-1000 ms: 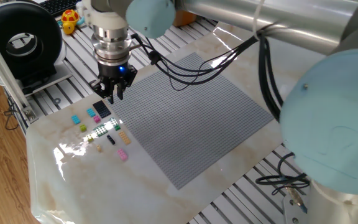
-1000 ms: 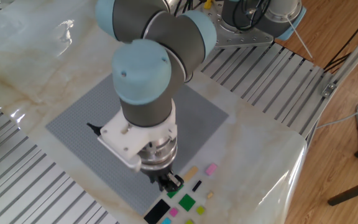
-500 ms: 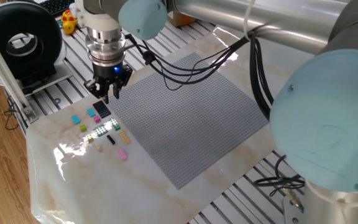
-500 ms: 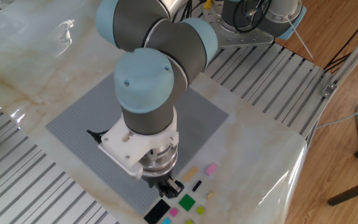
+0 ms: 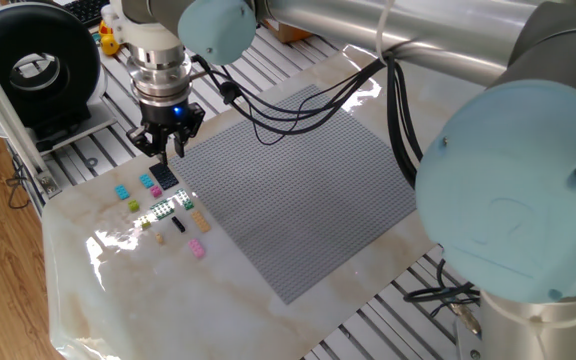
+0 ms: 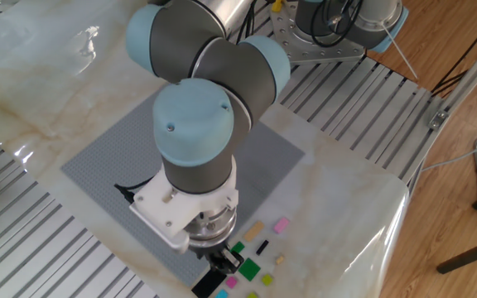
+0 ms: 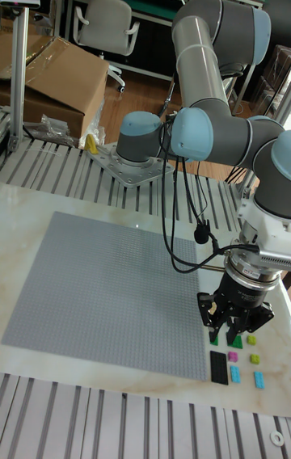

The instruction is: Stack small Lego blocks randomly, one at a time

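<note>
The small Lego blocks lie loose on the marble beside the baseplate's corner: a dark plate, cyan, pink, yellow-green, green, black and tan. My gripper hangs just above the dark plate, pointing down, open, with nothing between its fingers. From the other side the gripper sits over a green block, near the dark plate. In the tall view the gripper stands over the green blocks, near the dark plate.
The large grey studded baseplate fills the table's middle, to the right of the blocks. A black round device stands at the back left. Arm cables hang over the baseplate. Slotted aluminium rails border the marble.
The gripper has barely moved and still hangs near the dark plate. The blocks have not moved.
</note>
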`<state>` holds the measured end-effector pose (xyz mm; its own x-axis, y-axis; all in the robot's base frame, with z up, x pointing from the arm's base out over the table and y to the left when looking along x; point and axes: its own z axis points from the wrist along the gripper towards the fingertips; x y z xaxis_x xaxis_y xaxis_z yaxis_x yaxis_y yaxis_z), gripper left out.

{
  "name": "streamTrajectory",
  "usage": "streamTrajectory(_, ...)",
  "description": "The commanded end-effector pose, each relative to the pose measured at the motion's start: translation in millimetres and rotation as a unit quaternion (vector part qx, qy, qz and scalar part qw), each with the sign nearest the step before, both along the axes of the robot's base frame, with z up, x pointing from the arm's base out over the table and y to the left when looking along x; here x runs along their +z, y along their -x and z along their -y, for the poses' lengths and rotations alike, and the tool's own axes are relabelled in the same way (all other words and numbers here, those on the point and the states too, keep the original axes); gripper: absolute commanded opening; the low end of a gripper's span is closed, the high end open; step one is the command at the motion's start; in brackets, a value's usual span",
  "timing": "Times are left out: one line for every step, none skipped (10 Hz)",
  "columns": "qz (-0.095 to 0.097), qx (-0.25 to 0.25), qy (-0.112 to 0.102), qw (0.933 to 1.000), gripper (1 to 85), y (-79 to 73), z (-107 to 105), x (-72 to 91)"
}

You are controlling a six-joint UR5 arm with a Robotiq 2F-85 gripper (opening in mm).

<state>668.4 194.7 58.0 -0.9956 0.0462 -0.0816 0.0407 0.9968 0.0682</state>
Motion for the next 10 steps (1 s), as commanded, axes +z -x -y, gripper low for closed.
streamTrajectory(-0.002,-0.001,0.001,1.0,34.3,-0.9,0.9,0.3)
streamTrajectory(-0.002,0.001,0.001,1.0,34.3,-0.9,0.9,0.3)
streamTrajectory(-0.003,0.001,0.002,1.0,34.0,-0.5,1.3,0.3)
streamTrajectory(-0.005,0.004,0.005,1.0,33.7,0.3,2.5,0.1)
streamTrajectory(-0.005,0.005,0.006,1.0,33.3,0.3,3.3,0.1)
streamTrajectory(-0.004,0.005,0.005,1.0,33.3,0.3,2.9,0.1)
streamTrajectory(-0.004,0.005,0.006,1.0,33.0,0.3,3.3,0.1)
streamTrajectory(-0.005,0.006,0.009,0.9999,33.0,0.7,4.5,0.0)
streamTrajectory(-0.005,0.006,0.009,0.9999,33.0,0.2,4.4,-0.6)
streamTrajectory(-0.006,0.006,0.01,0.9999,32.7,0.0,5.2,-1.4)
